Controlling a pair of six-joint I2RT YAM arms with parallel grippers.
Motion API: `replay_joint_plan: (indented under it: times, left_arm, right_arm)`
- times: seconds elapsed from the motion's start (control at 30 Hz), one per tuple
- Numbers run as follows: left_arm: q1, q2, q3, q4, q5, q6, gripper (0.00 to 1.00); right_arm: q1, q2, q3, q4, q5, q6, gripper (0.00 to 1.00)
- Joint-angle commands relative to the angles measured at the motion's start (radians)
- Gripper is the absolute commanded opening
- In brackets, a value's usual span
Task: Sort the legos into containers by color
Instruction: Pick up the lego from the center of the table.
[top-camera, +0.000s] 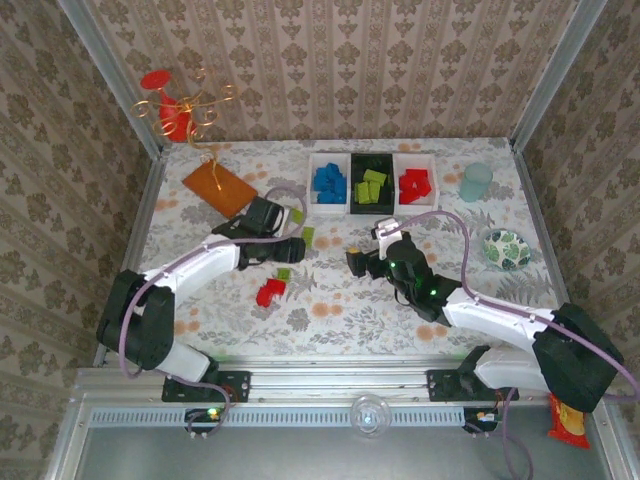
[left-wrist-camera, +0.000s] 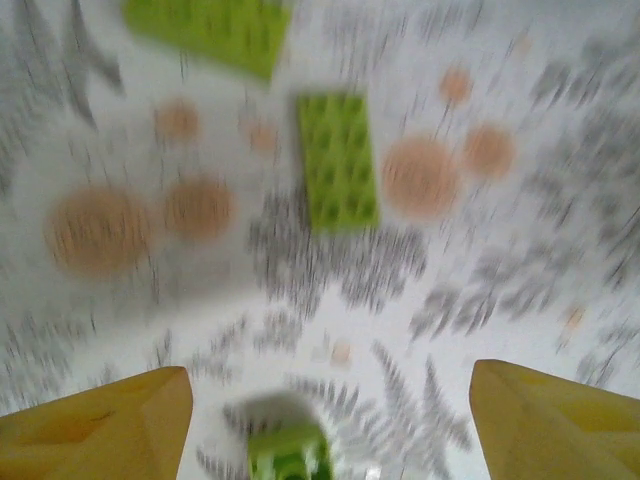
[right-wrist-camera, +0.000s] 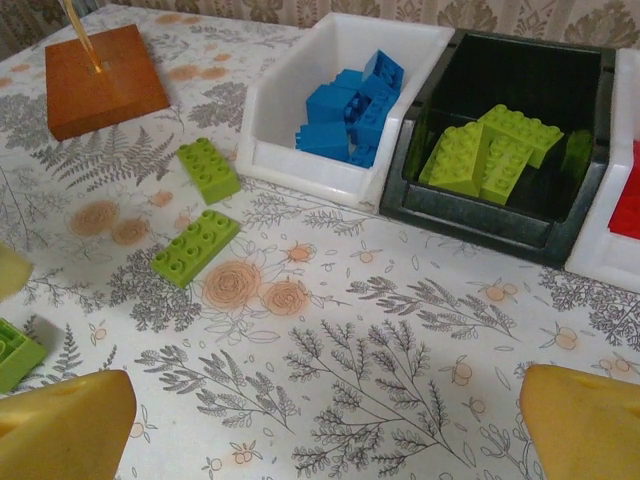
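Looking down from above, three containers (top-camera: 329, 209) in a row hold blue, green and red legos (top-camera: 330, 184); a red lego (top-camera: 270, 292) lies loose near the left tool (top-camera: 296, 250). Left wrist: that tool open, a green lego (left-wrist-camera: 290, 455) on the table below, untouched. Right wrist: right tool (right-wrist-camera: 325, 380) wide, empty, facing the containers.

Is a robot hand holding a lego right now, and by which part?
No, nothing is held. The left gripper is open above the table near a lime green lego without touching it, and the right gripper is open over the tablecloth.
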Motion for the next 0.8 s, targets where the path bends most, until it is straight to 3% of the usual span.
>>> replay_joint_plan:
  times: [0.0,0.27,0.5,0.77]
  left_arm:
    - [-0.013,0.008,-0.006,-0.085,-0.018,0.042,0.76]
    - [-0.013,0.142,0.055,-0.102,-0.031,0.041,0.64]
    - [-0.039,0.186,0.052,-0.103,-0.084,0.001,0.57]
    - [-0.066,0.198,0.047,-0.098,-0.094,-0.026,0.45]
  right_arm:
    - [-0.006,0.022,0.018,-0.014,0.000,0.022,1.00]
    - [-0.005,0.017,0.017,-0.016,-0.011,0.011,1.00]
    - [-0.005,0.005,-0.003,0.049,-0.163,-0.020,1.00]
    - [-0.004,-0.010,-0.003,0.036,-0.135,-0.021,1.00]
